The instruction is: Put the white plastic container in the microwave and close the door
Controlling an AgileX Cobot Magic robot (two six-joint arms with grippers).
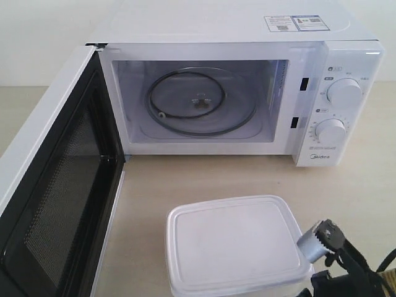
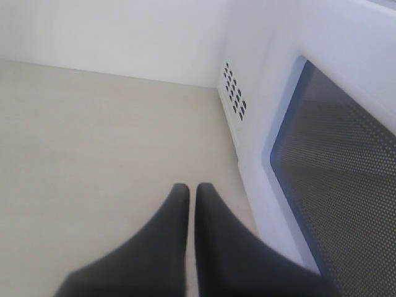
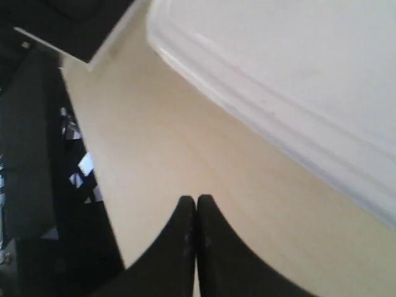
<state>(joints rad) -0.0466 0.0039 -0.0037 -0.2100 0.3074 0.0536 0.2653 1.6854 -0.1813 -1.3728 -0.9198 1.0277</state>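
I am holding my left hand (image 2: 192, 193) and right hand (image 3: 196, 207) closed, the white plastic container (image 1: 238, 244) sitting before the open microwave (image 1: 216, 21).

White microwave (image 1: 247, 28); dials (image 1: 344, 93) white, ringed with fine dark tick marks. On its top, stickers (image 1: 296, 23) were white and blue with black print. Clear glass turntable (image 1: 201, 102), grey ring under it. Outer edge of door (image 1: 37, 130) white; inner face black with fine dotted mesh (image 1: 62, 198). Seen from left wrist, window (image 2: 346, 173) was dark grey, dot-perforated, bluish border. Milky translucent white plastic container (image 1: 235, 244). Pale beige table (image 1: 216, 176). Black fingers on left gripper (image 2: 192, 207) and right gripper (image 3: 197, 229).
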